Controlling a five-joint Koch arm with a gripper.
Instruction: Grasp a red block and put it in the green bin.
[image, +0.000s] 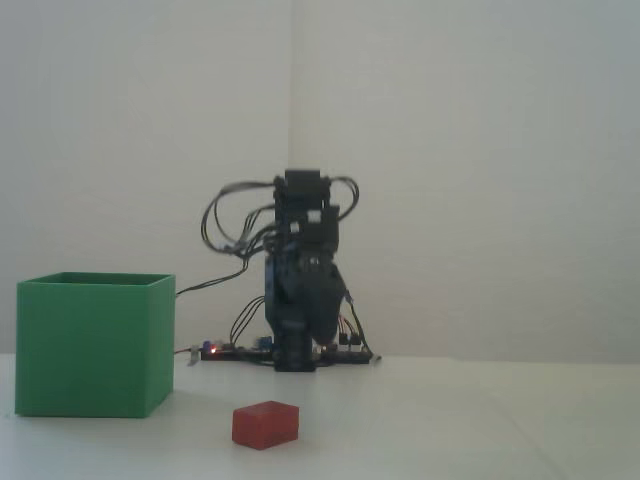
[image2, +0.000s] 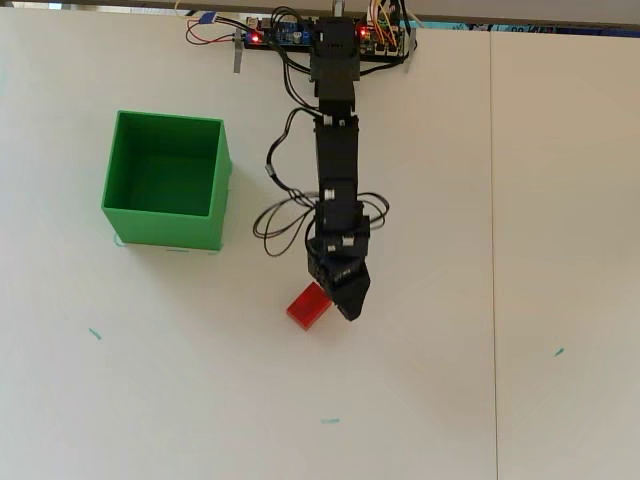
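Note:
The red block (image: 265, 424) lies on the white table near the front; in the overhead view it (image2: 305, 308) lies skewed, its right end tucked under the gripper. The green bin (image: 95, 350) stands open to the block's left, and the overhead view shows it (image2: 165, 228) empty. My gripper (image2: 349, 305) points down and hangs above the table, just right of the block. In the fixed view the gripper (image: 312, 335) is a dark mass well above the block. The jaws overlap in both views, so the gap is hidden.
A controller board with lit red LEDs (image2: 290, 35) sits at the arm's base by the back edge, and it also shows in the fixed view (image: 215, 350). Cable loops (image2: 275, 215) hang left of the arm. A table seam (image2: 493, 250) runs on the right.

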